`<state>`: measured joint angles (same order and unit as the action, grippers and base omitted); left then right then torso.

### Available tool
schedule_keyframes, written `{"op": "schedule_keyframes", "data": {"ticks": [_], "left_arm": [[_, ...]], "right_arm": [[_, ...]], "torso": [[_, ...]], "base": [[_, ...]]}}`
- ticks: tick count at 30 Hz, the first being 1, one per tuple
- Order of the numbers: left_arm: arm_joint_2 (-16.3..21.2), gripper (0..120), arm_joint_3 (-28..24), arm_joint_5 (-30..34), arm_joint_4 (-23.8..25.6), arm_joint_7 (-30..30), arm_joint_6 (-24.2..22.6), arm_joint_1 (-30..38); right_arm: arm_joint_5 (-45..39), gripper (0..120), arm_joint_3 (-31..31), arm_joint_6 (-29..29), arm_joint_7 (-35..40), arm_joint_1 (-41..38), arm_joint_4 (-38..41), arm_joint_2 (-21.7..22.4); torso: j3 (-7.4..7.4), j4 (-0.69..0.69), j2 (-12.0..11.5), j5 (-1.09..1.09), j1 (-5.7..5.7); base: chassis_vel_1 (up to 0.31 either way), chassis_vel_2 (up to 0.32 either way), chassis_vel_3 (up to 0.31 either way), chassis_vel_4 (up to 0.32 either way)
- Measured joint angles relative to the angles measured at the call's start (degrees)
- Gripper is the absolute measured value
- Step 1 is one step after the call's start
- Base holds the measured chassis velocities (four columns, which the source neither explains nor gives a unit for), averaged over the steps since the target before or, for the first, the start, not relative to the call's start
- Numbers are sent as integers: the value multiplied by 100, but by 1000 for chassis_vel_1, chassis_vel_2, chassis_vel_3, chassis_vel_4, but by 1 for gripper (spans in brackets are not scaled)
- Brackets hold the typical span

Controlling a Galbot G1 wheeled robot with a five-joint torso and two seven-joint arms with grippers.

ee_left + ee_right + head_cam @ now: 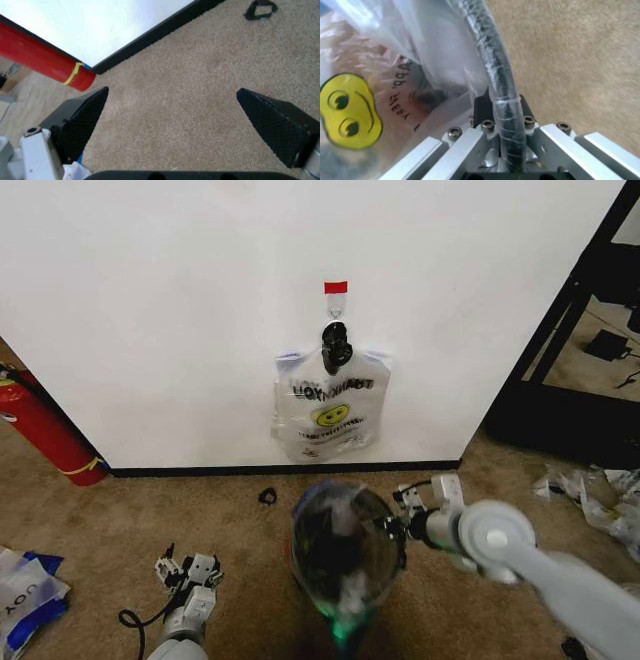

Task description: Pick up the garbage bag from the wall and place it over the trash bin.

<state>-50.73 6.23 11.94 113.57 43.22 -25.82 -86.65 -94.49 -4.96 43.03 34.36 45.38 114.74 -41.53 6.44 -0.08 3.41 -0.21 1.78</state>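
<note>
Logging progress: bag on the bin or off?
On: the garbage bag is draped over the trash bin rim, with the right hand at that rim.

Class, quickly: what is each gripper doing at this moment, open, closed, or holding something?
Left gripper: open, holding nothing, low over the carpet.
Right gripper: at the rim of the trash bin, against the garbage bag; closed.

Grey-white arms, black textured tool (172, 123) pads, possibly wrapped black cable.
</note>
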Motion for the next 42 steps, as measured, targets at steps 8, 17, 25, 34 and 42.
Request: {"op": "schedule_keyframes", "data": {"ticks": [8, 17, 25, 34, 42], "left_arm": [[-59, 100, -16, -29, -73, 10, 26, 42], [-92, 100, -39, -43, -136, 10, 59, 76], [-122, 100, -87, -80, -217, 9, 94, 120], [-121, 100, -70, -100, -239, 2, 122, 112], [-144, 100, 9, -126, -172, 1, 160, 103]], "right_arm": [[189, 0, -152, -36, -15, -184, -964, -1002], [253, 0, -244, -77, 232, -4, -1210, -1319], [539, 3, -183, -98, 223, 181, -1283, -1388], [774, 32, -134, -112, 273, 117, -1319, -1459], [908, 61, -19, -120, 481, 202, -846, -1298]], "torso": [[0, 0, 0, 0, 0], [0, -2, 0, -1, 0], [0, -2, 0, 0, 0], [0, 0, 0, 0, 0], [-1, 1, 0, 0, 0]], "base": [[0, 0, 0, 0], [0, 0, 0, 0], [0, 0, 0, 0], [0, 0, 0, 0], [0, 0, 0, 0]]}}
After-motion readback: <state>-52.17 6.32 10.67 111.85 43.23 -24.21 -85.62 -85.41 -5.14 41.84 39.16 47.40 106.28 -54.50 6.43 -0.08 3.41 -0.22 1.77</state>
